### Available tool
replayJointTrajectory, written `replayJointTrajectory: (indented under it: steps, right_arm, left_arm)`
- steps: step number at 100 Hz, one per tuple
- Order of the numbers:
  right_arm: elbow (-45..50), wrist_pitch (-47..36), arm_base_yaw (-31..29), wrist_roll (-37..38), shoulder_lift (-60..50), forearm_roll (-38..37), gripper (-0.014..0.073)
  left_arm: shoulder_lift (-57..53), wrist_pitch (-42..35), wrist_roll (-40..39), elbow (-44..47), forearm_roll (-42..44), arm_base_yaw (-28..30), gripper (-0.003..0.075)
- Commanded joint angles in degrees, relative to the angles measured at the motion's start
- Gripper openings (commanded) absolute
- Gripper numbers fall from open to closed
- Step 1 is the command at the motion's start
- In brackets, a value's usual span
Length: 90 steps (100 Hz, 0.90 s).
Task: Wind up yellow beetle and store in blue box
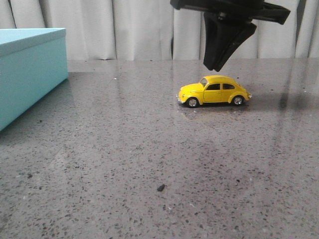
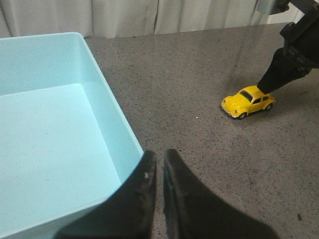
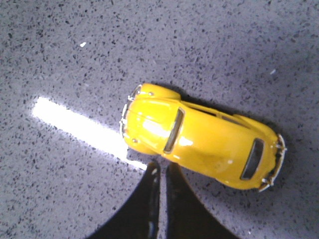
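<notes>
1. Count: one yellow beetle [image 1: 214,90], one blue box [image 1: 30,69], two grippers.
2. The yellow beetle stands on all four wheels on the speckled grey table [image 1: 124,159], well apart from the blue box and to its right in the front view. Its nose points toward the box.
3. The blue box sits at the table's left side. In the left wrist view its interior [image 2: 50,144] is open to the camera and holds nothing.
4. The right gripper [image 1: 218,62] hangs just above the beetle's roof, with a small gap between tip and car. Its fingers are pressed together and hold nothing.
5. The left gripper [image 2: 158,172] sits over the near corner of the box. Its fingers are nearly together, a thin slit between them, and hold nothing.
6. A small dark speck [image 1: 161,187] lies on the table nearer the camera than the beetle.
7. The table surface between beetle and box is bare. A pale curtain [image 1: 139,30] closes off the far edge of the table.
</notes>
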Motion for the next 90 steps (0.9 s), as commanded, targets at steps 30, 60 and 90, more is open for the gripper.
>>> replayJointTrajectory:
  steps: [30, 60, 90]
  right_arm:
    - [-2.03, -4.27, -0.09, 1.21, -0.87, -1.94, -0.0048]
    - [-2.03, -5.6, -0.2, 1.32, -0.87, -3.18, -0.0048]
    - [-2.03, -5.48, -0.2, 1.42, 1.13, -3.37, -0.0048]
  left_arm:
    - [0.9, -3.86, 0.0, -1.35, -1.46, -0.43, 0.0]
    - [0.9, -3.86, 0.0, -1.35, -1.46, -0.43, 0.0]
    - [0.9, -3.86, 0.0, -1.35, -1.46, -0.43, 0.0]
